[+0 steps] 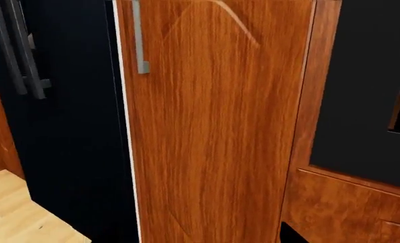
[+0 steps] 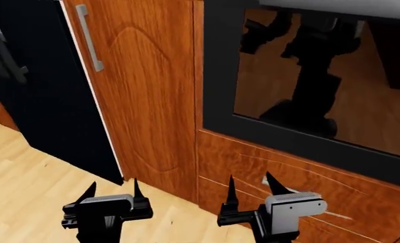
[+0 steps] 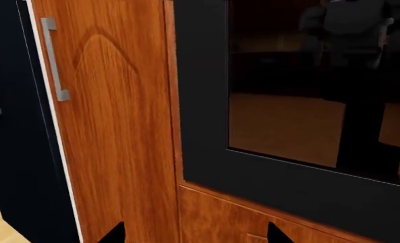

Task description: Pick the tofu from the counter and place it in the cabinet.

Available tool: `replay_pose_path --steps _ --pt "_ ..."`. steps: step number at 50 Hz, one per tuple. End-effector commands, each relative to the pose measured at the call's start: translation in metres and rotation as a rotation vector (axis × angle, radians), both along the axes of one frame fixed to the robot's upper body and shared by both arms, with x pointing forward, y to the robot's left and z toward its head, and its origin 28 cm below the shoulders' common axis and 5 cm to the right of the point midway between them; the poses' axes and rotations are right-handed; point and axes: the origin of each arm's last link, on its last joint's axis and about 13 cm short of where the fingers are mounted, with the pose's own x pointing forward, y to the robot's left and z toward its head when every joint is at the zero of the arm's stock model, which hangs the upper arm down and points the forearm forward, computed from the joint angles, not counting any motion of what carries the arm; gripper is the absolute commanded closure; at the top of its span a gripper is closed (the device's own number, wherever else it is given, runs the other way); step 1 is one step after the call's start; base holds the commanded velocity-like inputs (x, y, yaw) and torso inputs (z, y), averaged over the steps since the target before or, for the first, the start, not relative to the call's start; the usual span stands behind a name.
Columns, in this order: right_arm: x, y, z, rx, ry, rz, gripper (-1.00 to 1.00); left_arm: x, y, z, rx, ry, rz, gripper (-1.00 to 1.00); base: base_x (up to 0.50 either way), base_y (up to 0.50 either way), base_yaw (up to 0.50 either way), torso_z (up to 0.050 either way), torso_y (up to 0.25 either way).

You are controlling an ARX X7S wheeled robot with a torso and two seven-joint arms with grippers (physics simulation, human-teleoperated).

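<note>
Going from left to right in the head view, with the tall wooden cabinet door as the landmark: left of the door stands a big black unit with dark handles, cut off by the edge of the picture. Under it lies a light wood floor. The door is shut, so the shelves inside are hidden. A silver bar handle sits near the door's left edge, and its top is in view.

Right of the door is the black-framed glass oven. The glass shows a dark, blurry mirror picture of the robot. Under the oven is a wooden drawer front.

Low in front of the door hangs the left gripper, its two black fingers spread apart and holding nothing. Right of it, in front of the drawer, is the right gripper, also spread apart and empty.

The tofu and the counter are not seen in any view
</note>
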Motion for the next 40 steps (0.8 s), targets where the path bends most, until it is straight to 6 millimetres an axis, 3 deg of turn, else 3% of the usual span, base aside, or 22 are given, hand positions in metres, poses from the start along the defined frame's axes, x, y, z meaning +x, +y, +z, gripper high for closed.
replay_pose_path --steps 1,40 --pt "-0.0011 0.0021 0.0028 -0.001 -0.005 0.012 -1.00 0.0006 0.0016 0.0005 -0.001 -0.001 0.010 -1.00 0.00 0.00 0.50 0.000 0.000" --pt "-0.0067 0.0056 0.0005 0.003 -0.015 0.054 -1.00 0.0011 0.0059 -0.0036 0.025 0.015 0.057 -1.00 0.00 0.00 0.50 0.000 0.000"
